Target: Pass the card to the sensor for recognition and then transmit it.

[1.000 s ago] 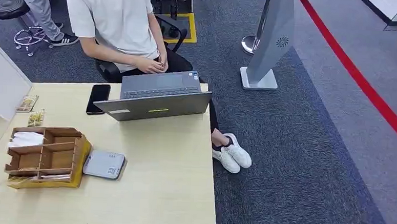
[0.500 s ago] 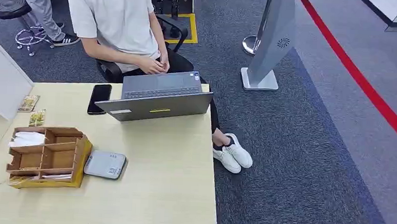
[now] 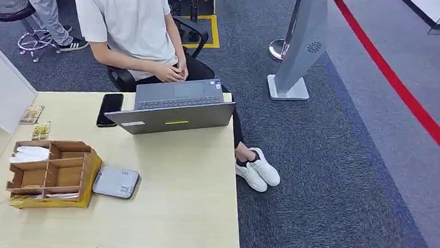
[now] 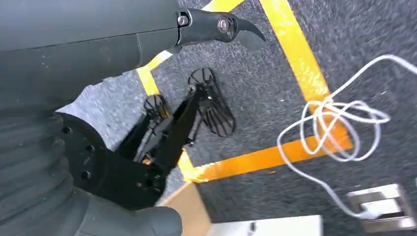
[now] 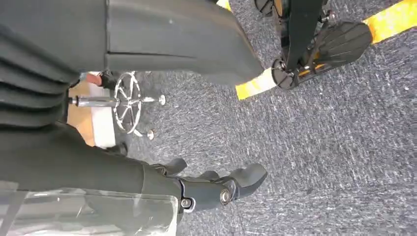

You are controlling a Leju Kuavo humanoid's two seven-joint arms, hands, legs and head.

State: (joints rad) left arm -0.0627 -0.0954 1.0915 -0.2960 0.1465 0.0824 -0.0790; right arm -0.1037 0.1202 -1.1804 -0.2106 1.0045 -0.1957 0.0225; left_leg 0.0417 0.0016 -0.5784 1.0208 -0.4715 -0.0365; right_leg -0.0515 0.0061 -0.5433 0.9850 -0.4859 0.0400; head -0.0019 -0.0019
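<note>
A flat grey sensor box (image 3: pixel 116 182) lies on the pale wooden table (image 3: pixel 185 202), right beside a wooden organizer (image 3: pixel 51 172). White cards (image 3: pixel 29 154) sit in the organizer's far left compartment, and more lie along its near side. Two small picture cards (image 3: pixel 36 123) lie on the table behind it. My left hand (image 4: pixel 98 49) hangs over the carpet with its fingers (image 4: pixel 221 24) stretched out and nothing in them. My right hand (image 5: pixel 123 172) also hangs over the floor, its fingers (image 5: pixel 216 189) apart and holding nothing.
A person in a white shirt (image 3: pixel 129 22) sits at the far side behind an open grey laptop (image 3: pixel 173 107). A black phone (image 3: pixel 110 109) lies left of the laptop. A white partition (image 3: pixel 3 90) stands at the table's left. A grey sign stand (image 3: pixel 298 48) rises on the carpet.
The whole picture has shifted very slightly, so the camera moved a little. The things on the table and the person stay where they were.
</note>
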